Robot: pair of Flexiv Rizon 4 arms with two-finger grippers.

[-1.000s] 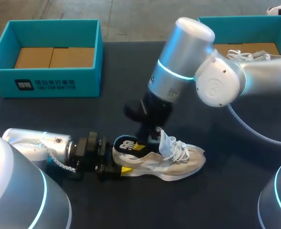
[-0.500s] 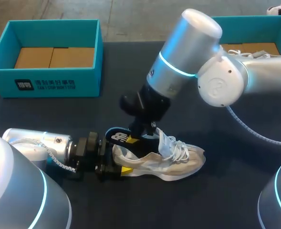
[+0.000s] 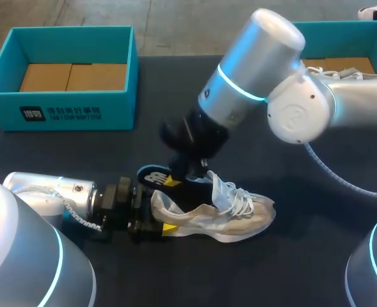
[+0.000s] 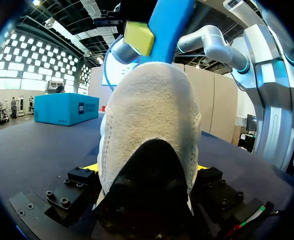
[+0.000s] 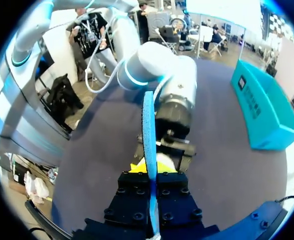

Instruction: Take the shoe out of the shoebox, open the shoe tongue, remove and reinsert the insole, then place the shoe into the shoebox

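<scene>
Shoe (image 3: 220, 214) sits on worktop (image 3: 290, 256), heel clamped in L tool (image 3: 159, 225), while R tool (image 3: 177, 177), angled down from above, pinches logo-marked blue insole (image 3: 155, 176) over shoe's opening; shoebox (image 3: 60, 114) print too small to read.

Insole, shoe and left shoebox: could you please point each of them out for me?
insole (image 3: 153, 176): head view, its heel end.
shoe (image 3: 246, 219): head view, its side near the toe.
left shoebox (image 3: 66, 112): head view, its front wall.

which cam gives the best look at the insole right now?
Head view: the insole shows its dark top face, heel end raised above the shoe. Right wrist view has it only edge-on; left wrist view shows just a blue strip above the shoe's heel.
</scene>
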